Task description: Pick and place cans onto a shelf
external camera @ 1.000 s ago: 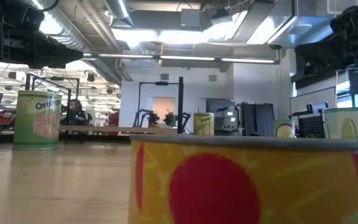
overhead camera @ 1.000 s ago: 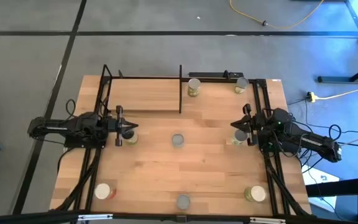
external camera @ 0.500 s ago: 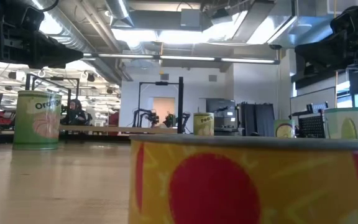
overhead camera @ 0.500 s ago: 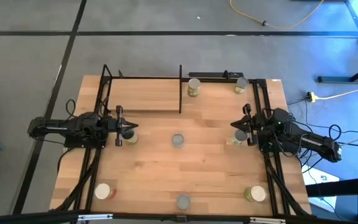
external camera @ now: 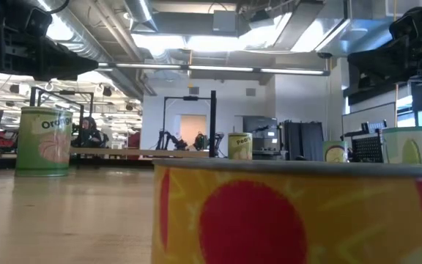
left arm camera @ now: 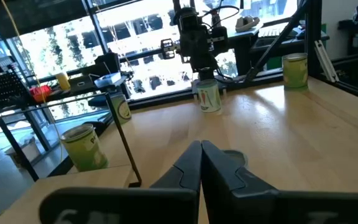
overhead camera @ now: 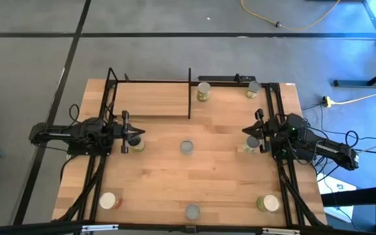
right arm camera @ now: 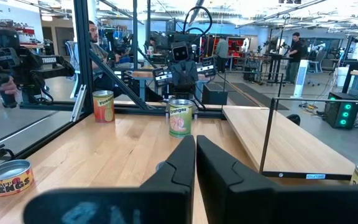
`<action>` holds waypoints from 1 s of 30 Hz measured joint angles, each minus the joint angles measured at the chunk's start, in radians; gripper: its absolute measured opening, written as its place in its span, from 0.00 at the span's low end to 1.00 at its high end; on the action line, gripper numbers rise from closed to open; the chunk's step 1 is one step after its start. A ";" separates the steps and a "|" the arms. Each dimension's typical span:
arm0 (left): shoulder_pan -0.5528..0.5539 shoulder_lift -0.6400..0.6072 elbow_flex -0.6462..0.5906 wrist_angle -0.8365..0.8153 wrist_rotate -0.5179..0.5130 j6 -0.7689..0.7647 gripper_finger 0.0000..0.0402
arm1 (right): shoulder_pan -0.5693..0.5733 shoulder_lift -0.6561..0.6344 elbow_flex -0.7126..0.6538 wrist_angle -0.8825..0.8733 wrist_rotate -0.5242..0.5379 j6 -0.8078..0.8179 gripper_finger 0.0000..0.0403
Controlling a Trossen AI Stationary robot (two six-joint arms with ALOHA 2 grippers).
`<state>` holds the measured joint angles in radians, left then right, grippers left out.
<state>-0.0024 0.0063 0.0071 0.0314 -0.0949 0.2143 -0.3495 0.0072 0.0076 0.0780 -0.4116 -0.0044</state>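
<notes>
Several cans stand upright on their bases on the wooden table. One can [overhead camera: 136, 145] stands just below my left gripper [overhead camera: 138, 134], which hovers above it, shut and empty [left arm camera: 201, 150]. Another can [overhead camera: 249, 145] stands just below my right gripper [overhead camera: 245, 131], also shut and empty [right arm camera: 196, 142]. A grey-topped can [overhead camera: 186, 147] stands midway between them. The shelf [overhead camera: 152, 98], black posts around a light board, stands at the far left. Two cans [overhead camera: 203, 91] [overhead camera: 252, 88] stand to its right at the far edge.
Three more cans stand near the front edge [overhead camera: 108, 200] [overhead camera: 192, 211] [overhead camera: 268, 203]; the middle one fills the low view's foreground [external camera: 291, 213]. Black frame rails [overhead camera: 103, 176] [overhead camera: 282, 183] run along both table sides. People show in the room beyond [right arm camera: 93, 34].
</notes>
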 joint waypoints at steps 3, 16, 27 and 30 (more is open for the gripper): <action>0.000 -0.001 0.010 0.044 -0.036 -0.051 0.00 | 0.000 0.000 0.000 0.000 0.000 -0.001 0.05; 0.000 0.159 0.533 -0.368 -0.139 -0.160 0.00 | 0.000 0.000 0.001 0.052 0.001 0.027 0.05; 0.000 0.622 1.073 -0.972 -0.236 -0.420 0.00 | 0.000 0.000 0.087 -0.098 0.027 0.031 0.05; 0.000 0.736 1.161 -1.151 -0.217 -0.582 0.00 | 0.000 0.000 0.116 -0.167 0.062 0.060 0.05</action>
<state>-0.0025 0.7419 1.1680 -1.1196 -0.3119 -0.3680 -0.3492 0.0073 0.1237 -0.0893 -0.3498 0.0559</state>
